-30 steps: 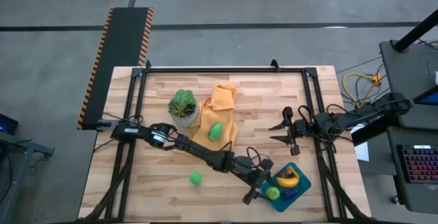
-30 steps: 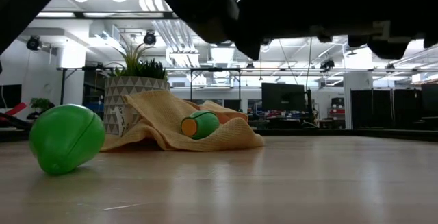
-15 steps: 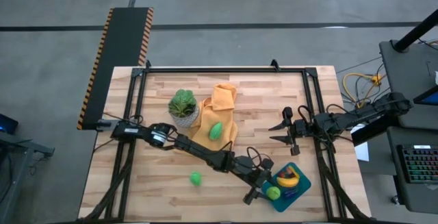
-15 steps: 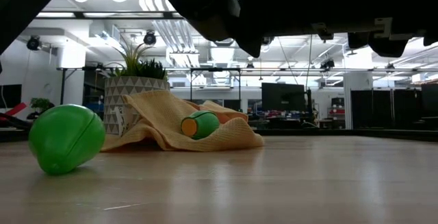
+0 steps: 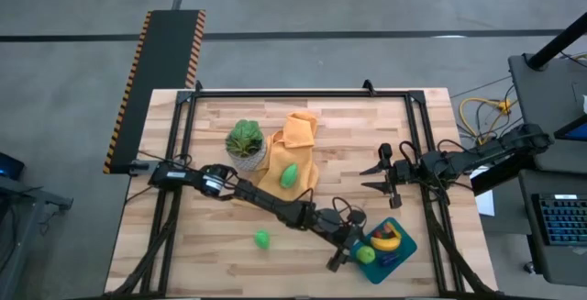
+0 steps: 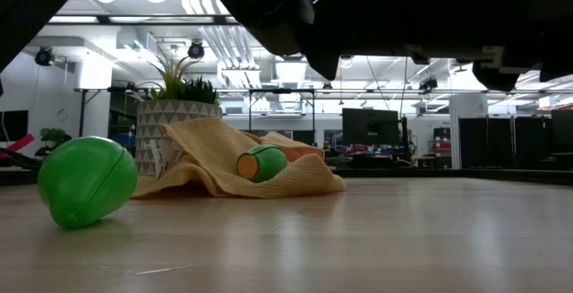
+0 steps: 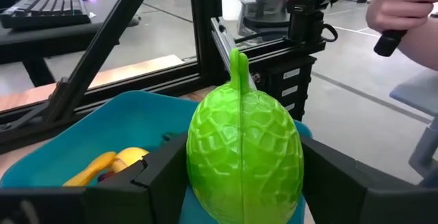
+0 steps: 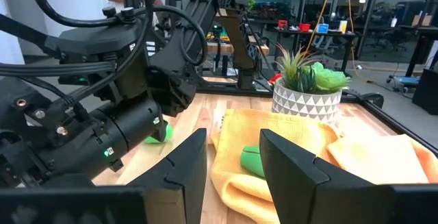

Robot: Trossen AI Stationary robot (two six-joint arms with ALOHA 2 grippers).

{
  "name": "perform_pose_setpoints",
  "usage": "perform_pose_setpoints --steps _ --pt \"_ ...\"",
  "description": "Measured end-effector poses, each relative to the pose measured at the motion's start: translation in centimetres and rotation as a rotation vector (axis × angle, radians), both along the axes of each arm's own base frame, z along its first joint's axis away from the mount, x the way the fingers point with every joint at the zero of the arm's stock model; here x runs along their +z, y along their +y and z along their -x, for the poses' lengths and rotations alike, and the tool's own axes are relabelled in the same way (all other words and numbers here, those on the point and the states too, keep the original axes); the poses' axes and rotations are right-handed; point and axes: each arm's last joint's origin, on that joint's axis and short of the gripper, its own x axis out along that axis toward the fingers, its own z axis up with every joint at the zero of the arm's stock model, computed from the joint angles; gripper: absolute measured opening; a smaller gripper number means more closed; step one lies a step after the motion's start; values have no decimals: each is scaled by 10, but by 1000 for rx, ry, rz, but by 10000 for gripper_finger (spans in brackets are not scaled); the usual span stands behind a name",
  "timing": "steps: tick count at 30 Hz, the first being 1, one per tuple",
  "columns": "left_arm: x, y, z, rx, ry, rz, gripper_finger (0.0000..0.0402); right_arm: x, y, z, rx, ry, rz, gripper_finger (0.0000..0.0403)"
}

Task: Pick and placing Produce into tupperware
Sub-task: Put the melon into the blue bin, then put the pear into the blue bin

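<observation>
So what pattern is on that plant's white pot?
Grey triangles cover the white plant pot, clearest in the right wrist view.

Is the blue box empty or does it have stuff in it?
Not empty. The tupperware already holds a yellow banana, and the left gripper holds a bumpy green piece over it.

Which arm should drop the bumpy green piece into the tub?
Left. The left gripper is already shut on the bumpy green piece at the tupperware; the right gripper hangs open, apart, over bare table.
</observation>
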Motion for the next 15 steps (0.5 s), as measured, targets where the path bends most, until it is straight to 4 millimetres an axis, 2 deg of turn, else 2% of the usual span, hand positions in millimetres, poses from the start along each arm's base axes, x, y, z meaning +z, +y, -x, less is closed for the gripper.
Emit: perform_pose_setpoints --steps 7,15 --pt "0 0 0 1 3 6 272 0 0 0 0 0 1 128" --pt "1 0 0 1 2 6 278 0 0 0 0 -1 3 128"
